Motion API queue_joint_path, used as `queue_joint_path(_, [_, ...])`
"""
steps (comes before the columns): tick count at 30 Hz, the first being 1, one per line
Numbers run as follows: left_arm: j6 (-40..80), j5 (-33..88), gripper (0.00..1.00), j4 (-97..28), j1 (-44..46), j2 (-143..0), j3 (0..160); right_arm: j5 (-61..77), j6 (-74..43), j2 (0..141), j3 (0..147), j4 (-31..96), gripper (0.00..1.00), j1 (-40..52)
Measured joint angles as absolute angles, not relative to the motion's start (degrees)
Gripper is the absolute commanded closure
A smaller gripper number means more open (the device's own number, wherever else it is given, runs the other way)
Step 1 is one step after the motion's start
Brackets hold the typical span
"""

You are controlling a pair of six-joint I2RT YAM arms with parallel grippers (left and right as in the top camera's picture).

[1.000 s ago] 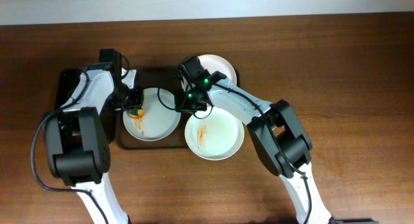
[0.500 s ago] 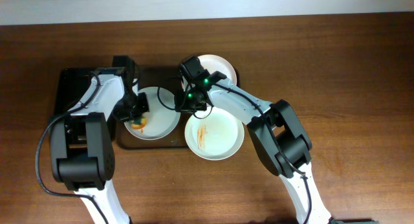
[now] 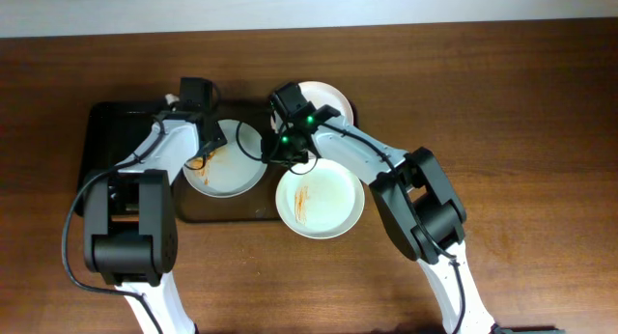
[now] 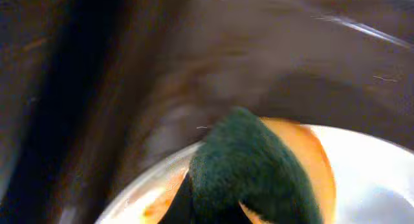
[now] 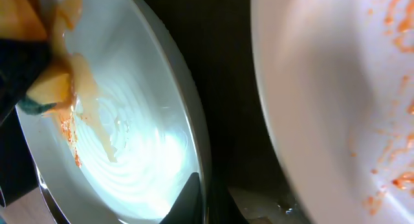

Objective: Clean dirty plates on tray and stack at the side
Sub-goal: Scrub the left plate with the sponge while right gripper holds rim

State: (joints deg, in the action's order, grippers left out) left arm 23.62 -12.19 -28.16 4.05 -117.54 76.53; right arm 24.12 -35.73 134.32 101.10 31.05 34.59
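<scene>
A white plate (image 3: 232, 172) smeared with orange sauce lies on the dark tray (image 3: 121, 131). My left gripper (image 3: 204, 147) is shut on a green and yellow sponge (image 4: 259, 166) and presses it on the plate's upper left part. My right gripper (image 3: 291, 157) is shut on this plate's right rim (image 5: 202, 185). The sponge also shows in the right wrist view (image 5: 35, 75). A second plate (image 3: 323, 201) with orange streaks sits at the tray's front right. It also shows in the right wrist view (image 5: 336, 88). A third white plate (image 3: 328, 95) lies behind my right arm.
The tray's left part (image 3: 106, 151) holds nothing. Brown table (image 3: 521, 131) spreads to the right and front of the tray. Both arms reach over the tray.
My left gripper has dragged the sponge from the plate's lower left edge up toward its upper left, spreading the orange smear. My right gripper has kept its hold on the rim.
</scene>
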Motion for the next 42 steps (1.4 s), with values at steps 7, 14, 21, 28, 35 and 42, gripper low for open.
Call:
queue_joint_path(7, [3.11,9.06,0.99,-40.14,4.69,-116.86,77.62,24.12,-35.79,134.32,101.1,31.03,0.96,34.59])
queue_joint_path(14, [2.17,12.88,0.99,-56.55,0.86,-117.19,78.17,24.32,-35.68,134.32,101.1,31.03,0.96,34.59])
queue_joint_path(21, [20.97,-10.59,0.99,-38.61,-0.64,-116.88,78.08,24.56,-35.79,134.32,101.1,30.3,0.96,35.14])
queue_joint_path(28, [12.32,-6.0,0.99,-32.84,4.54,-117.54,77.84,24.56,-35.81,134.32,101.1,30.17,0.96,35.0])
queue_joint_path(35, [5.06,6.2,0.99,-32.8,4.62,-117.54,77.95,24.53,-35.77,134.32,101.1,30.15,0.96,35.0])
queue_joint_path(42, [9.26,1.76,0.99,-57.82,0.71,-120.64,87.55,24.58,-35.4,134.32,101.1,30.28,0.96,35.0])
